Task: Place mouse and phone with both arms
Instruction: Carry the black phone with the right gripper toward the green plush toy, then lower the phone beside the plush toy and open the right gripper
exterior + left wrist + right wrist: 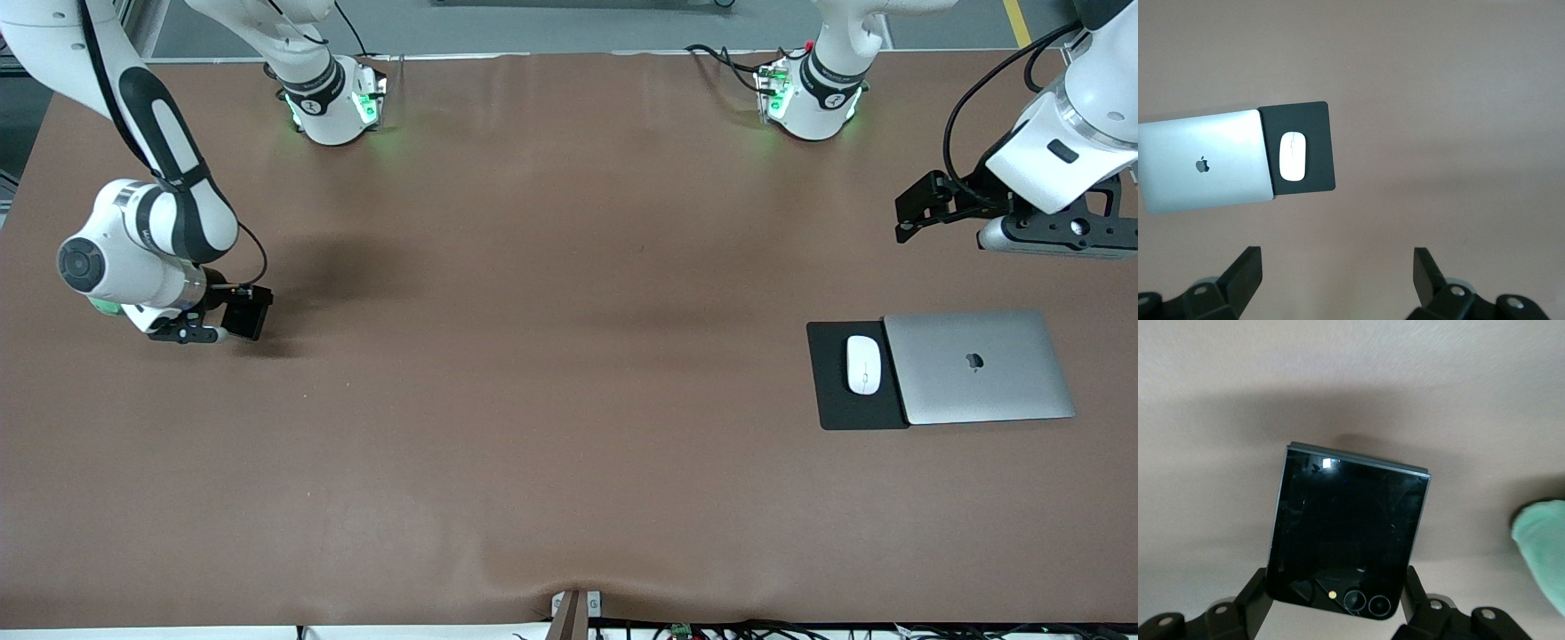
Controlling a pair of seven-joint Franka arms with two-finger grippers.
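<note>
Toward the right arm's end of the brown worktop (551, 427), the right end effector (233, 322) hangs low over the surface, its fingers (1253, 597) clamped on the two side edges of the phone (1346, 530). The phone is a black, nearly square slab with a glossy face and two small camera lenses at the end nearest the wrist; whether it touches the worktop I cannot tell.

Toward the left arm's end, the mouse (863, 364) lies flat on a black mat (836, 404), and a closed silver laptop (978, 366) sits beside the mouse, overlapping one edge of the mat. The left end effector (925, 206) hovers above the bare worktop, with laptop and mat lying nearer the front camera than it, fingers (1245, 270) spread wide apart and holding nothing.
</note>
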